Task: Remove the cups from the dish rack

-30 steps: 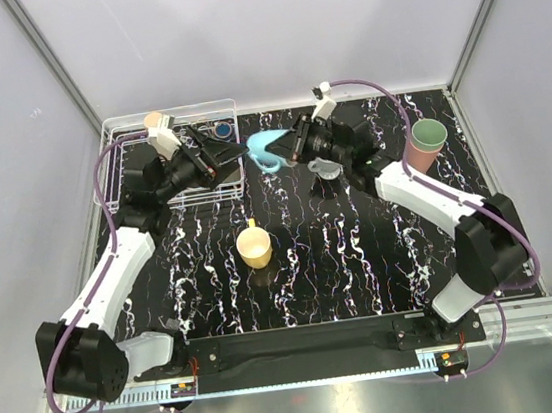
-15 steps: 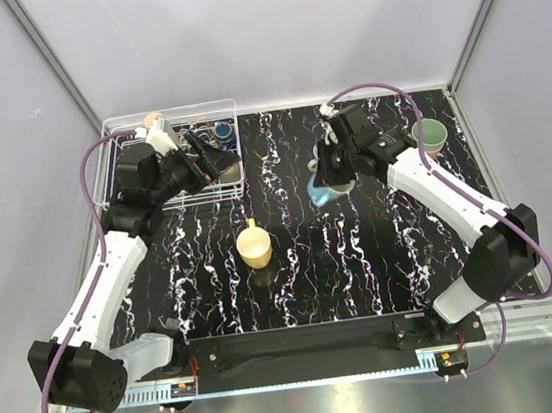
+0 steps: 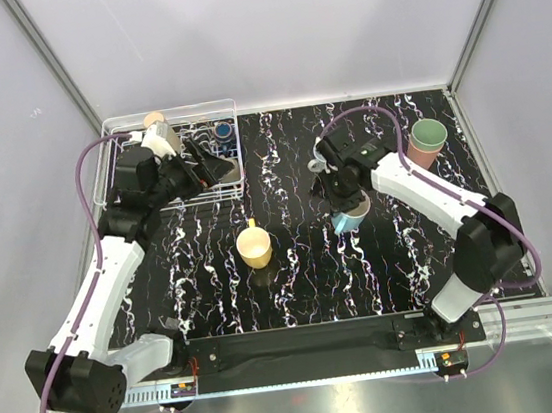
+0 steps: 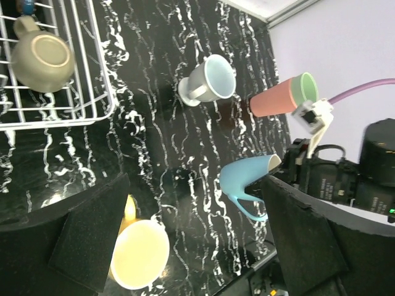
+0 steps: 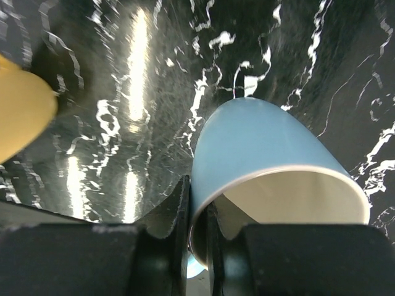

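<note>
Right gripper [image 5: 199,213] was clamped on the rim of the cyan mug [image 5: 259,148], with one finger inside the cream interior and one outside. The mug was tilted, mouth toward the wrist camera, over the counter [image 3: 296,285] right of centre. Could not tell whether it touched the surface.

Left gripper [image 4: 196,179] was wide open with nothing between its pads, and hovered at the near right corner of the rack [image 3: 169,109]. The rack sat at the far left corner of the counter.

In the rack:
- grey-brown mug [image 4: 42,58]
- navy cup [image 3: 221,131]
- tan cup [image 3: 154,120], at the far rim

Out on the counter:
- yellow mug [image 3: 255,247], upright near centre, left of the cyan mug and apart from it
- pale blue mug [image 4: 210,80], beyond the cyan mug
- pink tumbler [image 3: 427,143], green at the mouth, near the far right edge
</note>
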{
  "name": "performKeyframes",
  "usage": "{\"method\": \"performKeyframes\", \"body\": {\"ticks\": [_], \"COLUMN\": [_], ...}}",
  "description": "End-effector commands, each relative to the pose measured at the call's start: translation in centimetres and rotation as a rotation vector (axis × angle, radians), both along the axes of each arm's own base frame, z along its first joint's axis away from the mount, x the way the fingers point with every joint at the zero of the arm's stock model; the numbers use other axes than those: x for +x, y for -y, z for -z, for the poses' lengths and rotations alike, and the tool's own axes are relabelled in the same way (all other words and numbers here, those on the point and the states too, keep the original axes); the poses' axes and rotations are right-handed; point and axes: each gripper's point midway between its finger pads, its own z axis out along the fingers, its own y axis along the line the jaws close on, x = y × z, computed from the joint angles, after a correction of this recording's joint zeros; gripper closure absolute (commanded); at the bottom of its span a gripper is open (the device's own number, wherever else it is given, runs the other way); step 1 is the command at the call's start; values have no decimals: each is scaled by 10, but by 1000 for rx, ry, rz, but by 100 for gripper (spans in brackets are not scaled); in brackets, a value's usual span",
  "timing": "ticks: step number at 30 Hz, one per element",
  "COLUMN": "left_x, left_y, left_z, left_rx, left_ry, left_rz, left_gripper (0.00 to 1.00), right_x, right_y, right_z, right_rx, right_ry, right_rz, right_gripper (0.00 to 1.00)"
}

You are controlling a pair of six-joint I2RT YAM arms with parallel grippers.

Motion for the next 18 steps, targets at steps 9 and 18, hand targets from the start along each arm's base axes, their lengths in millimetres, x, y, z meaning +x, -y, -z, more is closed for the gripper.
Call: {"method": "performKeyframes", "body": {"ticks": [9, 18], "left_x": [-1, 2], "left_y": [-15, -22], "left_z": [-34, -30], "left_rx": [61, 104], "left_ry": [132, 135], "left_rz": [-43, -70], "left_gripper": [6, 5], "right_x": [5, 1], "right_y": [2, 1], "right_z": [52, 58], "right_rx": [-85, -97], "right_ry": [-28, -45], "right_rz": [14, 9], "right_gripper": [97, 75]}}
